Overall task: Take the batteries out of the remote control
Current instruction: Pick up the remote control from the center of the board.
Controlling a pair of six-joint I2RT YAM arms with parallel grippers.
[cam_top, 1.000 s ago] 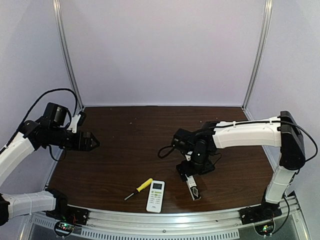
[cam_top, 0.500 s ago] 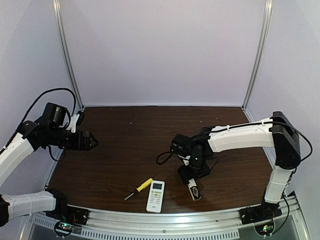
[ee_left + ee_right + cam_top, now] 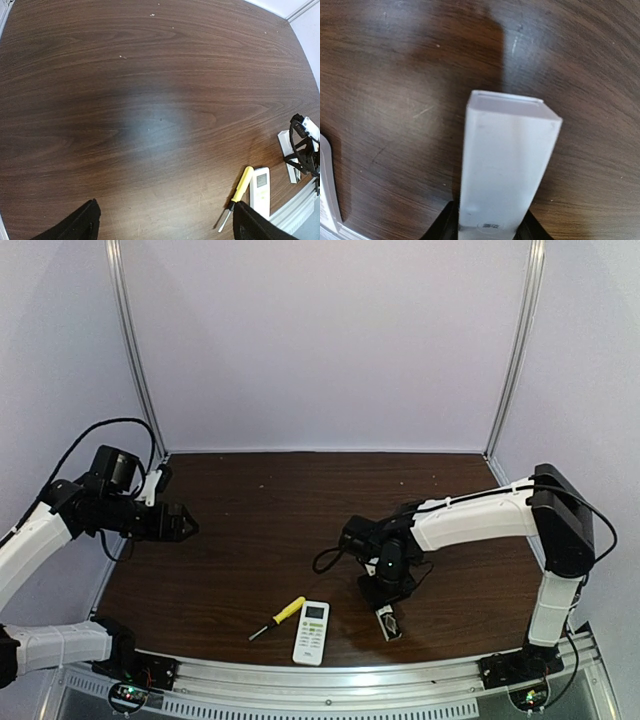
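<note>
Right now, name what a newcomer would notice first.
The right claw, bent low over the table at front right, grips a white cover. Just left of it lie a remote and a yellow-handled screwdriver. The left claw hangs open, high at the far left.

The table (image 3: 150,75) is smooth, faintly glossy wood grain; the white block (image 3: 505,165) matt plastic.

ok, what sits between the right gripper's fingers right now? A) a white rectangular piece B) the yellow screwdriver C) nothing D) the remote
A: the right wrist view shows the white rectangular piece with its near end between the fingers of the right gripper; the remote and the screwdriver lie apart, further left in the top view.
</note>
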